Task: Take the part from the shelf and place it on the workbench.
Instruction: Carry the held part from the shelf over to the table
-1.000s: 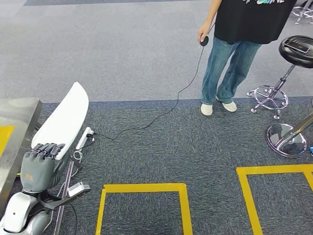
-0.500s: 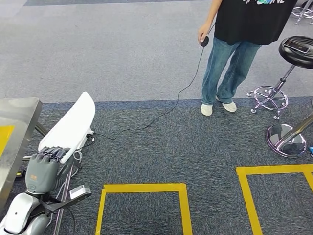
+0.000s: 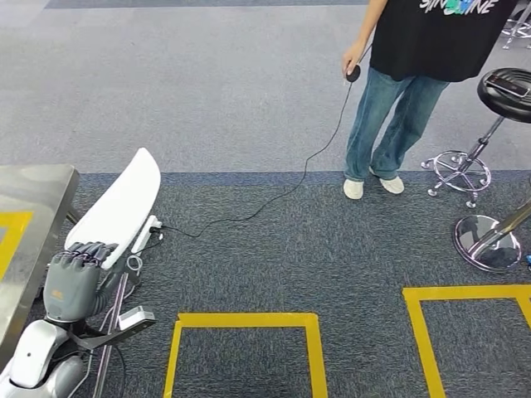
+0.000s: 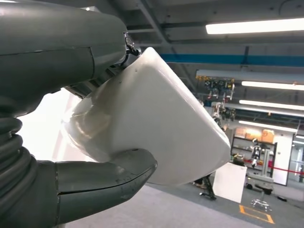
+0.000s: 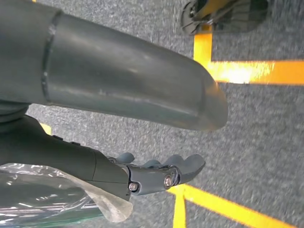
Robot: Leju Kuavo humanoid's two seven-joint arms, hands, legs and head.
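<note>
White curved part (image 3: 119, 205) gripped in the left hand (image 3: 74, 282), fingers (image 3: 88, 250) wrapped over its lower end, metal tabletop (image 3: 31, 232) just beside them, right hand (image 5: 157, 173) empty, fingers loosely apart above carpet.

Long white curved part (image 3: 119, 206), tilted, held above carpet beside workbench (image 3: 37, 186).

Cut off and hidden
The person (image 3: 418, 75) is cropped above the chest; the table (image 3: 25, 240) leaves at the picture's edge; the left robot hand (image 3: 74, 280) covers the white part's (image 3: 119, 207) lower end.
</note>
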